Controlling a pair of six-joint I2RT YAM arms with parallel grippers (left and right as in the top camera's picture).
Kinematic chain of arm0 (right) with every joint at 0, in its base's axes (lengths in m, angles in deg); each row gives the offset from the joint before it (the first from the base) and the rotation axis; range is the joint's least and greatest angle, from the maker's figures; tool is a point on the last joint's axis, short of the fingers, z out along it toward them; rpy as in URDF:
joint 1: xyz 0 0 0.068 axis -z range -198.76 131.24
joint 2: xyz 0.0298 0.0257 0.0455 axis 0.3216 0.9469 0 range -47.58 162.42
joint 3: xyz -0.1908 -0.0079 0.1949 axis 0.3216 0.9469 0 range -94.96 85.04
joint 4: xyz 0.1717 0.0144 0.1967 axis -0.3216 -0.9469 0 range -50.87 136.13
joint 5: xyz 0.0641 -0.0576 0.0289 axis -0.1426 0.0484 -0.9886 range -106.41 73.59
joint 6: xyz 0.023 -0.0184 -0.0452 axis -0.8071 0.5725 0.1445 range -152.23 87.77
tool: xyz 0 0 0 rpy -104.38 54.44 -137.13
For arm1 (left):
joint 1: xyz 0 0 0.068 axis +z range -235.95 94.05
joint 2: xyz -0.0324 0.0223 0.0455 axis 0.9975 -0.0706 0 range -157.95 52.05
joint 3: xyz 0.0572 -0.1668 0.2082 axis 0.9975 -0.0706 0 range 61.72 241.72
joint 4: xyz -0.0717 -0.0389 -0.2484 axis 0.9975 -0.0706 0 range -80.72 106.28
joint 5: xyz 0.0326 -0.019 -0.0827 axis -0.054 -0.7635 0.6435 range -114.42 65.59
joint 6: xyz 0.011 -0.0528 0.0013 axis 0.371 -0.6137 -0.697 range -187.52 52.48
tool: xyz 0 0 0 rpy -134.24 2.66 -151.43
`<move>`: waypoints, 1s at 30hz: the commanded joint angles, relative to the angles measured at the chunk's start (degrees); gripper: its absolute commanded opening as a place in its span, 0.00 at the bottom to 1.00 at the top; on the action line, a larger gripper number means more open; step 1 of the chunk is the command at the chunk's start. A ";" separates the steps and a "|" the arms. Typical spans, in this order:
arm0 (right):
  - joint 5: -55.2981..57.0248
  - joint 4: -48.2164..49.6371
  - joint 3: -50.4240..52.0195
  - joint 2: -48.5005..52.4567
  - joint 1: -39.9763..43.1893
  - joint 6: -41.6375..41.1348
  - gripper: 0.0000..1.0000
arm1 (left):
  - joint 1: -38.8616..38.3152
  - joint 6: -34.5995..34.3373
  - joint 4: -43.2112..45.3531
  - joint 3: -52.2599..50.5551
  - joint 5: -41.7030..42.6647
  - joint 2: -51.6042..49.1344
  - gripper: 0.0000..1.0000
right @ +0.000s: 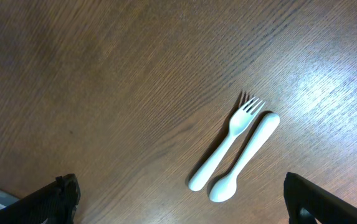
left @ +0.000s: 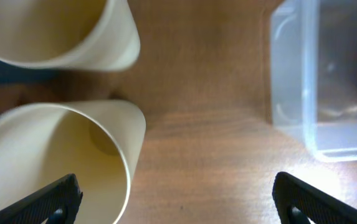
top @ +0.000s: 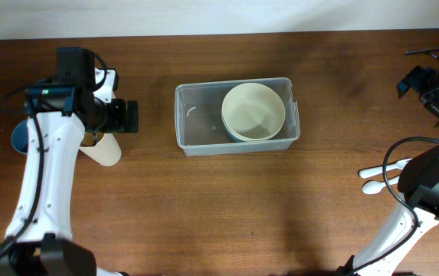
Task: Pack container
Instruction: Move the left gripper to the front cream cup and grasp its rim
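Your left gripper [left: 178,202] is spread wide over two tipped cups [left: 60,155]; a bad pinch could send one rolling. The container [top: 192,126] sits mid-table, and the bowls [top: 253,111] crowd its right half. Your right gripper [right: 181,199] is spread too; the flat fork [right: 228,140] and spoon [right: 247,155] may skid.

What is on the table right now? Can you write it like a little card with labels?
table: brown wood
container: clear, in the middle of the table
bowl: cream, inside the container, at its right end
cups: two, cream, lying on their sides left of the container
fork: white, on the table at the right
spoon: white, beside the fork
left pincer: open, empty, by the cups
right pincer: open, empty, above the fork and spoon
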 commanded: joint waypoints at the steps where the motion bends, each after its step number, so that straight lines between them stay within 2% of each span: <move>1: 0.92 0.04 0.24 -0.61 0.37 -0.44 0.99 | 0.42 -1.31 -1.33 0.66 -0.81 -3.87 1.00; 7: 0.92 0.04 0.24 -0.61 0.37 -0.44 0.99 | 1.38 -1.90 -1.57 0.66 -0.81 -6.82 1.00; 25: 0.92 0.04 0.24 -0.61 0.37 -0.44 0.99 | 3.98 -2.93 -4.37 0.42 0.07 -6.93 0.99; 30: 0.92 0.04 0.24 -0.61 0.37 -0.44 0.99 | 3.98 -2.95 -5.09 0.42 0.07 -6.93 0.89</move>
